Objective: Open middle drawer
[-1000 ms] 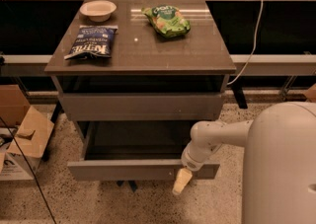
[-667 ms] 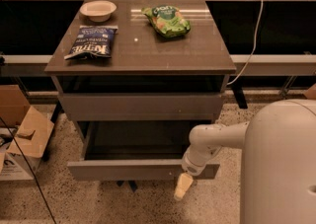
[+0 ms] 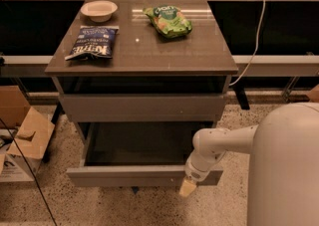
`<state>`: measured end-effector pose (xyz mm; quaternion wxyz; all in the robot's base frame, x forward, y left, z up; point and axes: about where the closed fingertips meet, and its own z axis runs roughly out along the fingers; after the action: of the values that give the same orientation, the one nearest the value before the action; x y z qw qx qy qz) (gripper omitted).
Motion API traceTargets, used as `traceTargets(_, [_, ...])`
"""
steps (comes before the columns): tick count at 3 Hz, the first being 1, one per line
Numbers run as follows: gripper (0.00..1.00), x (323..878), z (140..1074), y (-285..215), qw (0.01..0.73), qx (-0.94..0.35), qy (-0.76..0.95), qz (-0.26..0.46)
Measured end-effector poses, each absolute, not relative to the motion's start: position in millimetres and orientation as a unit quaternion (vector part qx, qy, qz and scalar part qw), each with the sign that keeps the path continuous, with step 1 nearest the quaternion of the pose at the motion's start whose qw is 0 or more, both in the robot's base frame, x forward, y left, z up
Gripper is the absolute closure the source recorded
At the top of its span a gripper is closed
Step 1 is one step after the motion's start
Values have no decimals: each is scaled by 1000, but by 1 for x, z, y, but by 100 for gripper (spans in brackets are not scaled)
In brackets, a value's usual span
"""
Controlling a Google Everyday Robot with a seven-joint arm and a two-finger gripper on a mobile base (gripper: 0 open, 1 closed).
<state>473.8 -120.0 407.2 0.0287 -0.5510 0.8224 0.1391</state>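
Note:
The middle drawer [image 3: 124, 175] is pulled well out of the cabinet, and its dark, empty inside [image 3: 142, 143] shows. Its plain grey front faces me, low in the view. A closed drawer front [image 3: 142, 108] sits above it, under the tabletop. My gripper [image 3: 188, 186] is at the right part of the open drawer's front edge, pointing down over it. My white arm [image 3: 224, 143] reaches in from the lower right. What lies below the open drawer is hidden.
On the tabletop [image 3: 199, 51] lie a white bowl [image 3: 98, 10], a blue chip bag [image 3: 93, 42] and a green chip bag [image 3: 169, 21]. Cardboard boxes [image 3: 20, 135] stand on the floor at left. A white cable [image 3: 251, 46] hangs at right. My white body [image 3: 286, 170] fills the lower right.
The gripper and the open drawer's front have come slightly nearer to me. The things on top have not moved.

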Motion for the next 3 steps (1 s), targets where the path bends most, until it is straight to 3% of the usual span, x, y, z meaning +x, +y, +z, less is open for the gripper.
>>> traceTargets(2, [88, 474, 411, -120, 29, -551, 822, 139])
traceTargets(3, [88, 456, 405, -120, 22, -542, 826, 156])
